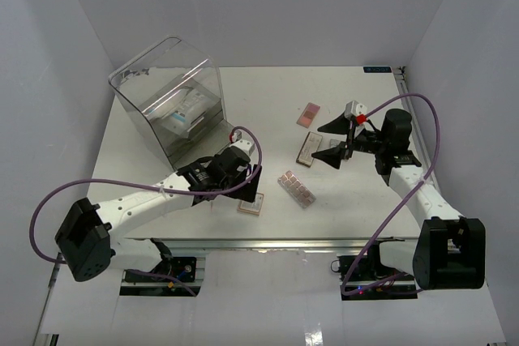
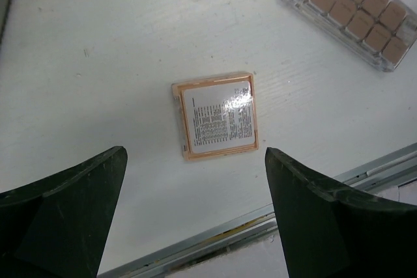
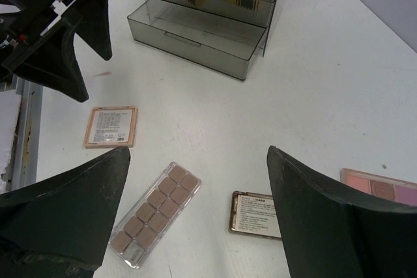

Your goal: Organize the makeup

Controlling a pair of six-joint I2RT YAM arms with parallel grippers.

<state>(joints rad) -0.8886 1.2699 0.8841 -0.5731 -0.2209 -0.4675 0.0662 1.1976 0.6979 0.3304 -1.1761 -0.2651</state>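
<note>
Spread left gripper (image 2: pixel 195 154) hovers over the flat peach palette (image 2: pixel 217 116); pinching could skid it off the table (image 2: pixel 98 63). Right gripper (image 3: pixel 197 150) is spread too.

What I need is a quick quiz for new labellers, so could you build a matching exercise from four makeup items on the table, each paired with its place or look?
Things:
1. peach compact
2. multi-pan strip
3. dark gold-edged palette
4. pink palette

Places or looks:
A. farthest back of the four
B. clear case, two rows of small pans
C. directly below the open left gripper
D. lying between the strip and the pink palette

Pairs: 1-C, 2-B, 3-D, 4-A.
</note>
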